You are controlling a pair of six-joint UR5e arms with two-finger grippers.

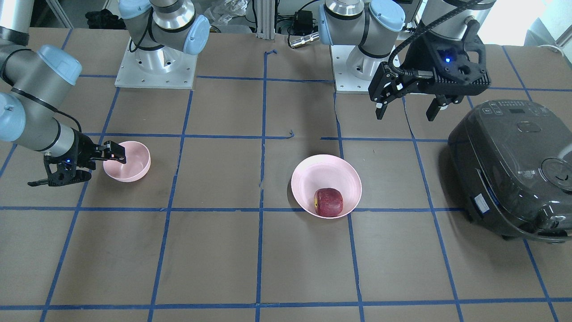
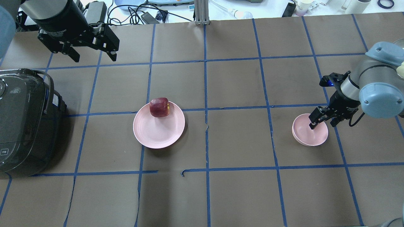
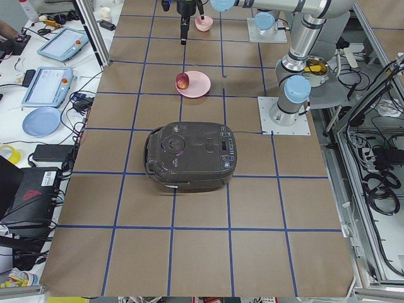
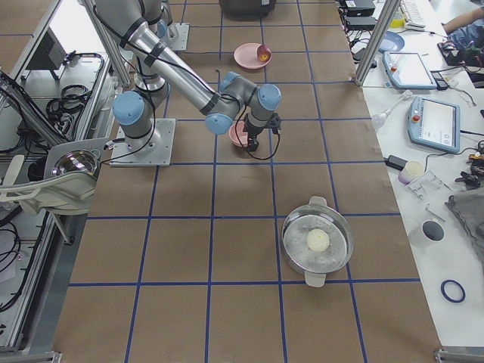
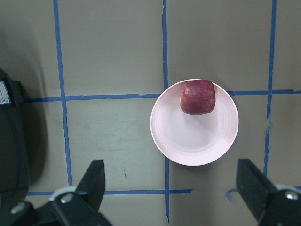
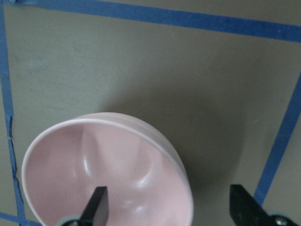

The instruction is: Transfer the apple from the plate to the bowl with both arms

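Apple (image 2: 160,107) is in neither pincer. Left pincer (image 2: 94,59) hangs high near the dark cooker (image 2: 25,123) with jaws spread wide and empty; right pincer (image 2: 321,124) is low and likewise open, one finger (image 6: 99,205) inside the bowl (image 2: 307,136), the other outside its rim. Further out on the worktop (image 2: 236,142), the apple rests on the plate (image 2: 157,134), against the rim farthest from the robot, well apart from the bowl.

Dark red apple (image 3: 182,80) at the edge of the pale pink plate (image 3: 199,88), beyond a dark rice cooker (image 3: 189,156)
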